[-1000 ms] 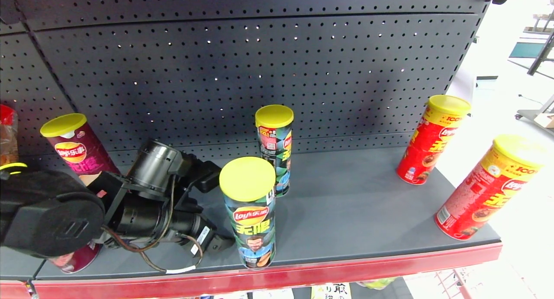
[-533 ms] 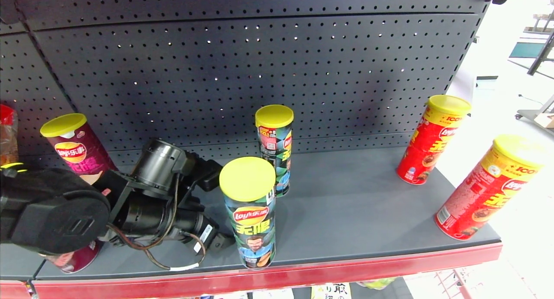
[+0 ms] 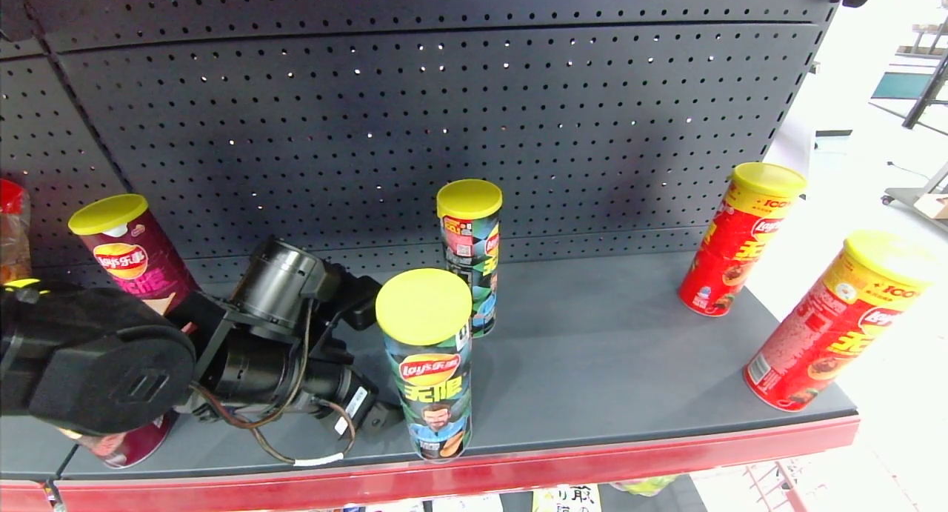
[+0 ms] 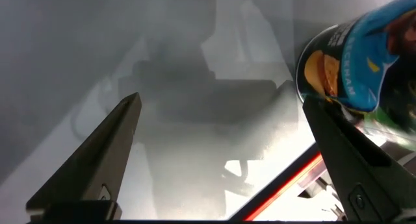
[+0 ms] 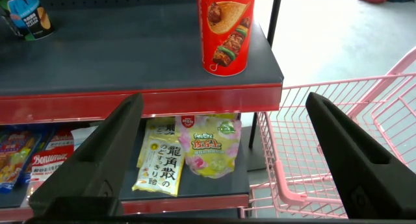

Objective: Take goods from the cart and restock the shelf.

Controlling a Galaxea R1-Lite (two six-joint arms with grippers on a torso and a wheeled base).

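Note:
A green-and-blue chip can with a yellow lid (image 3: 429, 364) stands at the front of the dark shelf (image 3: 592, 349). My left gripper (image 3: 381, 417) lies low on the shelf just left of its base. In the left wrist view the gripper (image 4: 220, 107) is open, with bare shelf between the fingers and that can (image 4: 351, 68) just outside one fingertip. A second green can (image 3: 470, 253) stands behind. My right gripper (image 5: 224, 100) is open and holds nothing; it hangs in front of the shelf edge, below a red can (image 5: 226, 29). The pink wire cart (image 5: 338, 152) stands beside it.
A purple can (image 3: 133, 256) stands at the back left, another (image 3: 122, 445) low behind my left arm. Two red cans (image 3: 740, 238) (image 3: 829, 327) stand at the right end. Snack bags (image 5: 208, 146) lie on the lower shelf. Shelf space between green and red cans is bare.
My left arm has shifted slightly to the right, toward the front green can. The cans have not moved.

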